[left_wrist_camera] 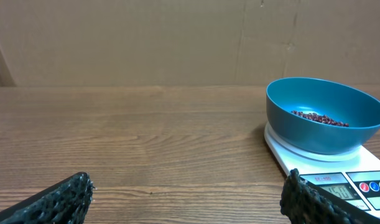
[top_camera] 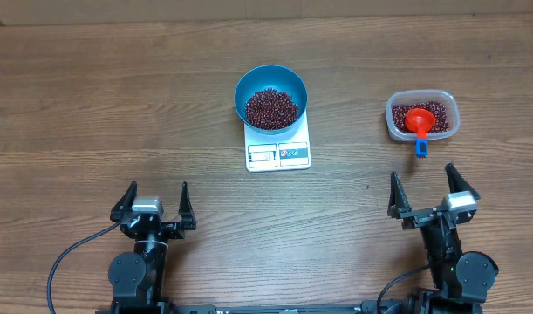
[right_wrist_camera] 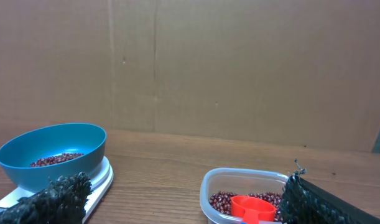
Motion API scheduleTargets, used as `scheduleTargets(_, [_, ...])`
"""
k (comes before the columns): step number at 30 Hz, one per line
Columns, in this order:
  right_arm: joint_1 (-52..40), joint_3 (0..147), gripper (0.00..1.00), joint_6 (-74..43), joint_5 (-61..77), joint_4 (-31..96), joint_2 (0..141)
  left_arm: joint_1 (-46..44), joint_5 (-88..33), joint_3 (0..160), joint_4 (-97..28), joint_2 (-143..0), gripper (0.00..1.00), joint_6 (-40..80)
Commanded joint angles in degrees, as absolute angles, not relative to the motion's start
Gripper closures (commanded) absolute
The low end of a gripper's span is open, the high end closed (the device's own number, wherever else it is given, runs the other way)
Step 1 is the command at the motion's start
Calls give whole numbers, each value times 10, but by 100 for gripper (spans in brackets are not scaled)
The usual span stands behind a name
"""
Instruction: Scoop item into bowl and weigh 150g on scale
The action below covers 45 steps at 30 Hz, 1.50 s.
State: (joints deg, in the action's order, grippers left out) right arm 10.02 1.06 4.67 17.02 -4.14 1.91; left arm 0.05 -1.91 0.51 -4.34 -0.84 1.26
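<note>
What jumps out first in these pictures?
A blue bowl of dark red beans sits on a white scale in the middle. To its right, a clear tub holds more beans and a red scoop. The left gripper and right gripper stand open and empty in the foreground.

The wooden table (top_camera: 92,105) bears the scale (top_camera: 278,155) and a clear tub (top_camera: 454,122).

overhead: straight down, far | wrist cams: low, facing back wall (left_wrist_camera: 146,43) | shared: bowl (top_camera: 270,75) (on scale (top_camera: 278,155))
</note>
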Motion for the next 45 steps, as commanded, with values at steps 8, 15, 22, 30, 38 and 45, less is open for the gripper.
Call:
scheduleTargets(8, [86, 4, 0, 43, 158, 24, 1, 4, -15, 3, -45, -3, 0, 2])
scheduleTargets(15, [51, 4, 0, 43, 108, 34, 1, 4, -15, 3, -45, -3, 0, 2])
scheduleTargets(22, [23, 4, 0, 43, 70, 40, 1, 4, -15, 3, -45, -3, 0, 2])
scheduleTargets(30, [15, 4, 0, 43, 56, 45, 1, 4, -15, 3, -45, -3, 0, 2])
scheduleTargets(38, [15, 5, 0, 43, 51, 46, 1, 4, -15, 3, -45, -3, 0, 2])
scheduleTargets(45, [15, 5, 0, 43, 51, 46, 1, 4, -15, 3, -45, -3, 0, 2])
